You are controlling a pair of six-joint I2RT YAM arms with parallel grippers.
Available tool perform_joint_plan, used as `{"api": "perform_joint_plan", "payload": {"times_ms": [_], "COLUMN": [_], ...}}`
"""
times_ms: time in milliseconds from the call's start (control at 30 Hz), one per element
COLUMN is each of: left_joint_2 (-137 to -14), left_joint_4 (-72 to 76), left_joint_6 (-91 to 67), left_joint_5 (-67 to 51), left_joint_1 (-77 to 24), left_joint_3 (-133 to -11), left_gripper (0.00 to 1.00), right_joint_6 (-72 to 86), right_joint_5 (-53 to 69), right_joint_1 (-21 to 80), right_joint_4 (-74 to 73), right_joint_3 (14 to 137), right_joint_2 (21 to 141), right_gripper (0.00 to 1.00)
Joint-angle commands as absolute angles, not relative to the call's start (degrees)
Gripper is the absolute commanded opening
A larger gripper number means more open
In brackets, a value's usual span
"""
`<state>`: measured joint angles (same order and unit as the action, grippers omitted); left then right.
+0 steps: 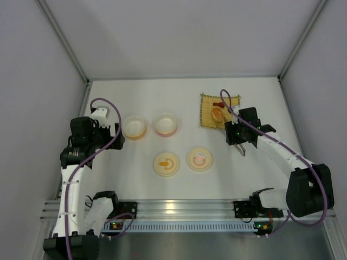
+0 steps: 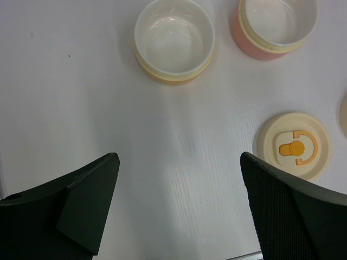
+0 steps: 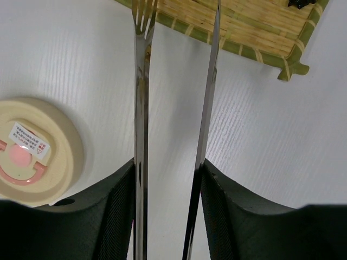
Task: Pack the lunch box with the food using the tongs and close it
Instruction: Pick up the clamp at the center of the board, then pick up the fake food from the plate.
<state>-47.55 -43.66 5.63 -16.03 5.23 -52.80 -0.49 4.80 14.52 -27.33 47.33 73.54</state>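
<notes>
My right gripper (image 3: 168, 173) is shut on the tongs (image 3: 142, 108), one finger pressing on each silver arm. The forked tips reach the edge of the bamboo mat (image 3: 244, 27). A black food piece (image 3: 301, 2) peeks in at the mat's far corner. From above, the right gripper (image 1: 238, 132) sits just below the mat (image 1: 206, 116), which holds the orange-tan bun (image 1: 217, 114) and a red piece (image 1: 218, 104). The tongs' joined end (image 1: 241, 150) sticks out behind the gripper. My left gripper (image 2: 178, 157) hangs open over bare table, left of the yellow lunch box bowl (image 2: 173, 76).
A pink bowl (image 2: 260, 51) stands right of the yellow one, both without contents. Two flat lids lie nearer the arms: one with an orange mark (image 1: 166, 164) and one with a pink mark (image 1: 199, 159). The pink-marked lid (image 3: 27, 154) lies left of the tongs.
</notes>
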Motion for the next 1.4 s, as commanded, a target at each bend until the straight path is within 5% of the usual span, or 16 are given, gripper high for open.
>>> {"api": "perform_joint_plan", "payload": {"times_ms": [0,733,1367], "left_joint_2": [-47.72,-47.2,-46.14], "left_joint_4": [-41.31,-41.48,-41.66], "left_joint_6": [4.83,4.92,5.1], "left_joint_5": [-16.96,-17.23,-17.84], "left_joint_1": [5.27,5.36,5.27], "left_joint_3": [-52.56,-52.73,-52.91], "left_gripper": [0.98,0.98,0.98], "right_joint_6": [-3.16,-12.83,-10.11], "right_joint_5": [3.43,9.23,13.97], "right_joint_1": [15.73,15.21,11.43], "right_joint_4": [-25.32,-34.62,-36.12], "right_joint_3": [50.01,56.69,64.68], "right_joint_2": [73.03,62.58,76.54], "right_gripper": [0.46,0.46,0.45]}}
